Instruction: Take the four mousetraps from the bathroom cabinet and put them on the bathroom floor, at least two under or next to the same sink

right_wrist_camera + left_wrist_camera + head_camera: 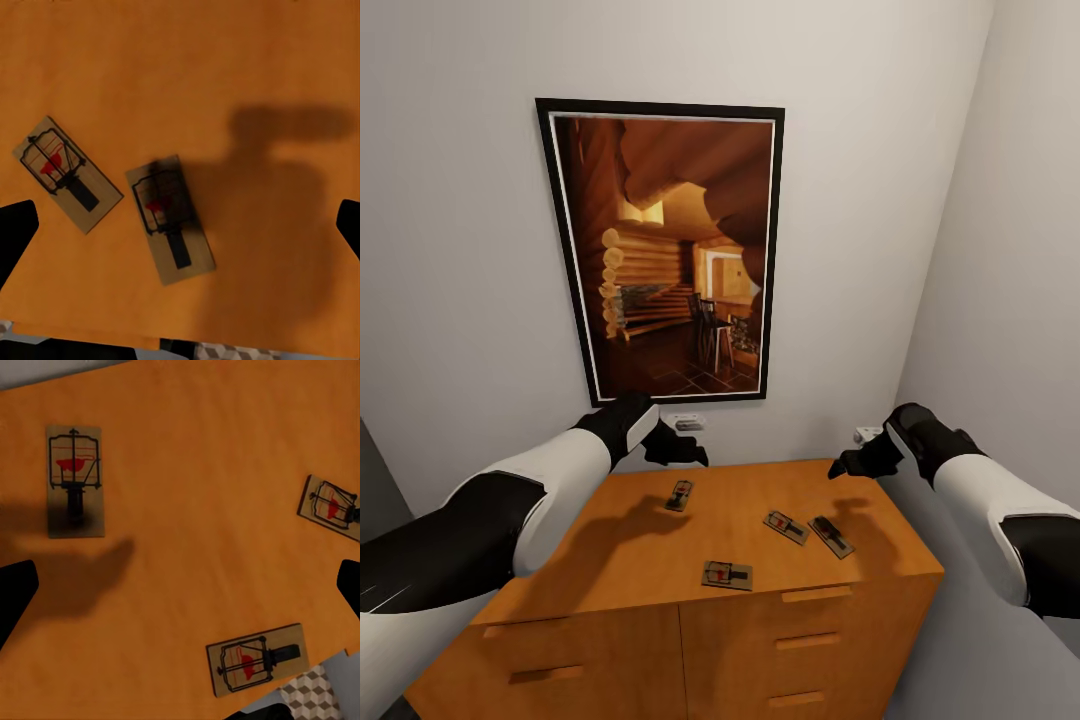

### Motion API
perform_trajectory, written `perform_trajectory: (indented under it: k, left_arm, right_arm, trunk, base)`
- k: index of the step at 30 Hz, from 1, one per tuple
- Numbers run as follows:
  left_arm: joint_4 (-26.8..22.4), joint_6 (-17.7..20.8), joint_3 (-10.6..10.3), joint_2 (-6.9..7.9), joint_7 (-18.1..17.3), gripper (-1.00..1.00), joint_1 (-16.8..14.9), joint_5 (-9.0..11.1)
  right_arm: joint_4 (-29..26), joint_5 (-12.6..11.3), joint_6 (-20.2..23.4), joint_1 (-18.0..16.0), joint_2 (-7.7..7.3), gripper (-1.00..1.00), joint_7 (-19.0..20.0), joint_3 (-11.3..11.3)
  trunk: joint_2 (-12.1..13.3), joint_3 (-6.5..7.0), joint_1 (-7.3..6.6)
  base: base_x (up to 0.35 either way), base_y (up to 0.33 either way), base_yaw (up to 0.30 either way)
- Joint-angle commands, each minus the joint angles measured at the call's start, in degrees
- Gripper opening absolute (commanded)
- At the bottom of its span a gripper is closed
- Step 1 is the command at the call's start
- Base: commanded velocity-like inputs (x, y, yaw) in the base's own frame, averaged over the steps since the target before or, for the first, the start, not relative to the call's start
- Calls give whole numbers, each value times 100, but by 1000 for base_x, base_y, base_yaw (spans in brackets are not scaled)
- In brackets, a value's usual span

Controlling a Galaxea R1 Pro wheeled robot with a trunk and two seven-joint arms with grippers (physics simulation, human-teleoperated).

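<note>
Several mousetraps lie flat on the orange-brown cabinet [620, 550] top: one at the back [680, 495], two side by side at the right [786, 526] [831, 536], one near the front edge [727, 575]. My left gripper [685, 455] hovers open above the back left of the top. Its wrist view shows the back mousetrap [73, 480], the front one [259, 658] and a third [330, 506]. My right gripper [848, 466] hangs open over the right side, above the paired mousetraps [66, 174] [171, 219]. A sliver of the patterned bathroom floor [309, 694] shows past the cabinet edge.
The cabinet stands in a corner, with a wall behind it and another close on the right. A large framed picture [670, 250] hangs above it, with wall outlets [685, 422] [867, 434] just over the top. Drawer fronts [815, 640] face me.
</note>
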Motion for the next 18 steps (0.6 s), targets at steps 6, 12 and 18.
perform_trajectory:
  k: [6, 12, 18]
  left_arm:
    - [-1, 20, -45, 2, -9, 100, -1, 44]
    - [-2, 6, -44, -5, -24, 100, -1, 44]
    - [-7, 3, -42, -12, -27, 100, -1, 44]
  right_arm:
    - [87, 51, -95, 0, 17, 100, 49, 33]
    - [1199, 66, -1277, 0, 38, 100, -9, 33]
    - [1481, 60, -1624, 0, 41, 100, -26, 31]
  trunk:
    - [-4, -3, 2]
    - [-4, -3, 2]
    - [-4, -3, 2]
  base:
    - [0, 0, 0]
    - [0, 0, 0]
    - [0, 0, 0]
